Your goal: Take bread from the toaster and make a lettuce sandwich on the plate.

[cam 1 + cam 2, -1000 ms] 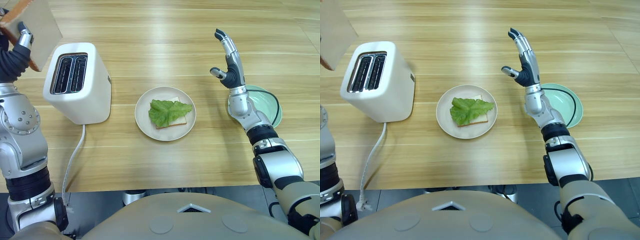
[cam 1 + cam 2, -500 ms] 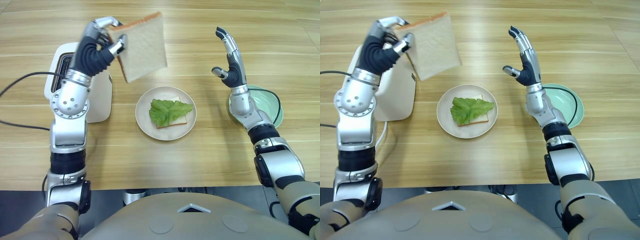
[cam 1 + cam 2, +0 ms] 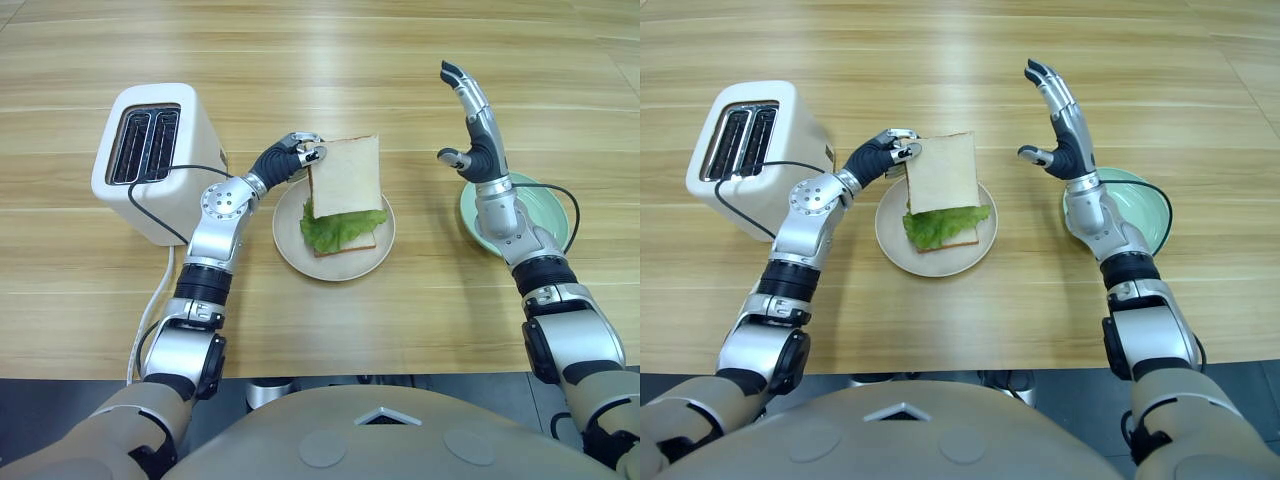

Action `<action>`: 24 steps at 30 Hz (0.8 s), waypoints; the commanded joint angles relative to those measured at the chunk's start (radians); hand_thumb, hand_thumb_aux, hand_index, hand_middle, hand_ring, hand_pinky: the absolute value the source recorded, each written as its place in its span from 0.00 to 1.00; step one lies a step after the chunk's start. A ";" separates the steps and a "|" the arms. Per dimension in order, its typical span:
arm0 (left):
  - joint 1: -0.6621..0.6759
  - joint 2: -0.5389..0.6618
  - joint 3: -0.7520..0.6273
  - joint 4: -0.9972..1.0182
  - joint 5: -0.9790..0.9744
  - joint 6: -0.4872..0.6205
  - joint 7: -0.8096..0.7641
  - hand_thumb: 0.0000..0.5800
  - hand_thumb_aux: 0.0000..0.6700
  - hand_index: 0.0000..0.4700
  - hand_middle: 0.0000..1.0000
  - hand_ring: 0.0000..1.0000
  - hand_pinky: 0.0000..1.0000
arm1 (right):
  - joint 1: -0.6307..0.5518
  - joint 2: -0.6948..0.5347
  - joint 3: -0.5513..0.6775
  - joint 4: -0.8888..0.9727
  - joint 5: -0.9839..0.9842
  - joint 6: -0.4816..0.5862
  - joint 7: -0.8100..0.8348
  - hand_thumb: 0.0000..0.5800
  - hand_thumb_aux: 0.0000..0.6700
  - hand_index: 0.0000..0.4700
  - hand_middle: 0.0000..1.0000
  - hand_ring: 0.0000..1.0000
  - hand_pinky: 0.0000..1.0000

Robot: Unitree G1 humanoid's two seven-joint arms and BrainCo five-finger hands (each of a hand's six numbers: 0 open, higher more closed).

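Note:
My left hand [image 3: 290, 155] is shut on a slice of white bread [image 3: 345, 175] and holds it tilted just above the beige plate [image 3: 335, 262]. Under it on the plate lies a green lettuce leaf [image 3: 340, 226] on a bottom slice of bread [image 3: 355, 244]. The white toaster [image 3: 150, 160] stands to the left with both slots showing dark. My right hand [image 3: 475, 130] is raised with its fingers spread, holding nothing, to the right of the plate.
A pale green bowl [image 3: 540, 205] with a dark cable across it sits behind my right forearm. The toaster's white cord [image 3: 150, 310] runs toward the table's front edge. Bare wooden table lies beyond the plate.
My left hand has carried the bread slice from high by the toaster down and to the right, over the lettuce on the plate. The right hand has hardly moved.

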 commanded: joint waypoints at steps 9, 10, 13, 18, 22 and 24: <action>0.012 -0.034 0.012 0.061 -0.064 0.085 -0.059 1.00 1.00 0.98 1.00 1.00 1.00 | 0.036 0.015 0.062 -0.043 -0.086 0.030 0.021 0.00 0.00 0.00 0.00 0.00 0.00; 0.017 -0.030 0.015 0.051 -0.070 0.100 -0.067 1.00 1.00 0.98 1.00 1.00 1.00 | 0.037 0.016 0.064 -0.041 -0.088 0.031 0.021 0.00 0.00 0.00 0.00 0.00 0.00; 0.034 -0.022 0.020 0.016 -0.090 0.134 -0.087 1.00 1.00 0.98 1.00 1.00 1.00 | 0.038 0.015 0.074 -0.035 -0.108 0.037 0.014 0.00 0.00 0.00 0.00 0.00 0.00; 0.052 -0.006 0.009 0.002 -0.077 0.148 -0.090 1.00 1.00 0.98 1.00 1.00 1.00 | 0.046 0.013 0.080 -0.041 -0.125 0.042 0.009 0.00 0.00 0.00 0.00 0.00 0.00; 0.064 0.017 -0.018 0.019 -0.029 0.114 -0.080 1.00 1.00 0.98 1.00 1.00 1.00 | 0.053 0.010 0.090 -0.052 -0.137 0.044 0.011 0.00 0.00 0.00 0.00 0.00 0.00; 0.062 0.024 -0.029 0.031 -0.006 0.093 -0.066 1.00 1.00 0.98 1.00 1.00 1.00 | 0.055 0.007 0.098 -0.055 -0.149 0.045 0.010 0.00 0.00 0.00 0.00 0.00 0.00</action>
